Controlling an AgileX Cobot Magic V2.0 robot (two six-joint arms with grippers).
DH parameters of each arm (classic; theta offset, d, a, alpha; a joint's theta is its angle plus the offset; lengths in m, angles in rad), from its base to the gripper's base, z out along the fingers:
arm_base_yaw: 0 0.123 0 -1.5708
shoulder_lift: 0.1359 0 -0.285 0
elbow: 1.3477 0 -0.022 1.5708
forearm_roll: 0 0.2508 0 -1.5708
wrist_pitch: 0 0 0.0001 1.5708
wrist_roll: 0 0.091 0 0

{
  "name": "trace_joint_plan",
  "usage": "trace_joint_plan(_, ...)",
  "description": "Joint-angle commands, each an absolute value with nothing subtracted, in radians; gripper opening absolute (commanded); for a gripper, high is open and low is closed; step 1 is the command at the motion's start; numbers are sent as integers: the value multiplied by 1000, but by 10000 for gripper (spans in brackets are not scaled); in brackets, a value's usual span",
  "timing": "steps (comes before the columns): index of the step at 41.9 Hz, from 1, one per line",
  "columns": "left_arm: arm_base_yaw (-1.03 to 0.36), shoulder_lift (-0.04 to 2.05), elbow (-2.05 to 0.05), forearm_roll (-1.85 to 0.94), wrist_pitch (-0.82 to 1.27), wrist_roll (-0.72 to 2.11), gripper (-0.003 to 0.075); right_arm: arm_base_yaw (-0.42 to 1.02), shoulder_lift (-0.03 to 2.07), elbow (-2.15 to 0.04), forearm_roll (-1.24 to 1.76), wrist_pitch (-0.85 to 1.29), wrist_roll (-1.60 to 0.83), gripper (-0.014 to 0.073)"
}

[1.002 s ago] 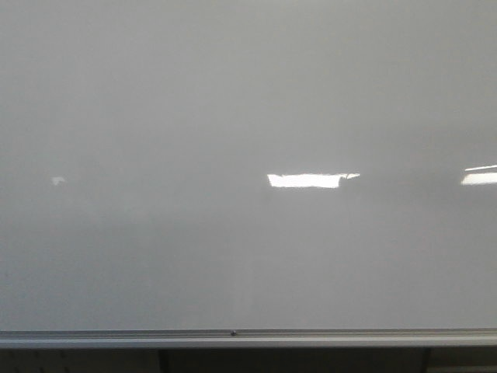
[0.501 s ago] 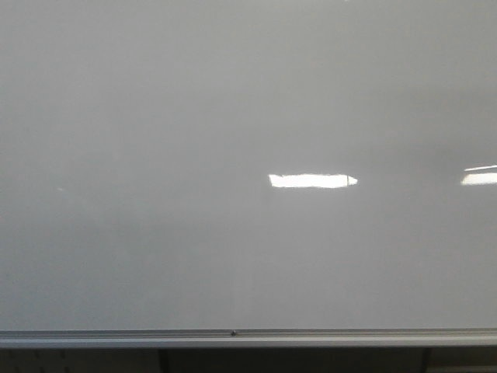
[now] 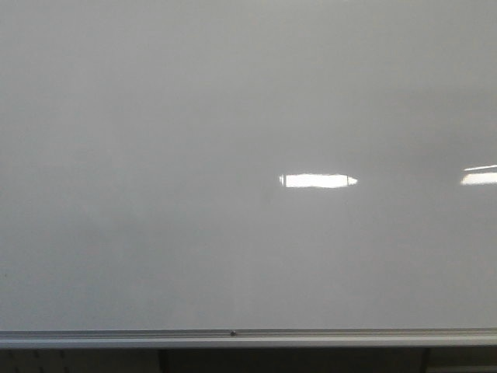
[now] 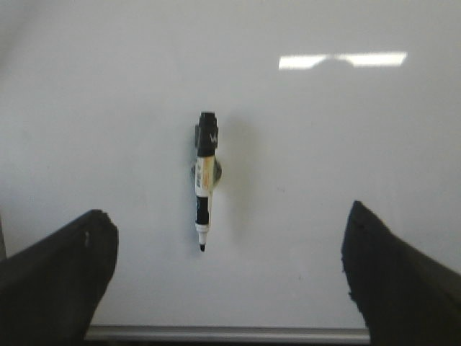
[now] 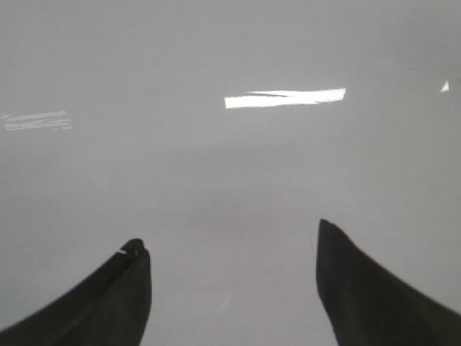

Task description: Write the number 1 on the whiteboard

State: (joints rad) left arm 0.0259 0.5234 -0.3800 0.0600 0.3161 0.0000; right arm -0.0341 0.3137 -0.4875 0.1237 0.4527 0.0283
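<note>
Whiteboard (image 3: 233,116) blank; marker (image 4: 206,180) stuck to board; left gripper (image 4: 229,267) spread wide, empty; right gripper (image 5: 232,277) likewise; centre jaws on marker barrel before closing.

My left fingers (image 4: 57,277) and right fingers (image 5: 374,288): matte black, broad bases tapering to blunt, rounded tips.
</note>
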Motion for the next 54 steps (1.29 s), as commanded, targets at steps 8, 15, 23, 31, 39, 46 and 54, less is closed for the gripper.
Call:
trace_joint_plan(8, 26, 937, -555, 135, 238, 6, 616, -32, 330, -524, 114, 380, 21, 522)
trace_joint_plan(15, 41, 1131, -601, 163, 194, 0, 616, -25, 330, -524, 114, 380, 21, 522)
trace_joint_plan(23, 87, 1306, -663, 158, 148, 0, 616, -21, 330, -524, 115, 380, 21, 522)
trace_joint_plan(31, 91, 1443, -695, 175, 47, 0, 616, -21, 330, -524, 120, 380, 21, 522)
trace_joint_plan(39, 91, 1552, -695, 175, -32, 0, 616, -21, 330, -524, 120, 380, 21, 522)
trace_joint_plan(46, 91, 1601, -695, 177, -108, 0, 616, -21, 330, -524, 120, 379, 21, 522)
trace_joint_plan(54, 91, 1611, -695, 190, -160, 0, 615, -21, 330, -524, 120, 379, 21, 522)
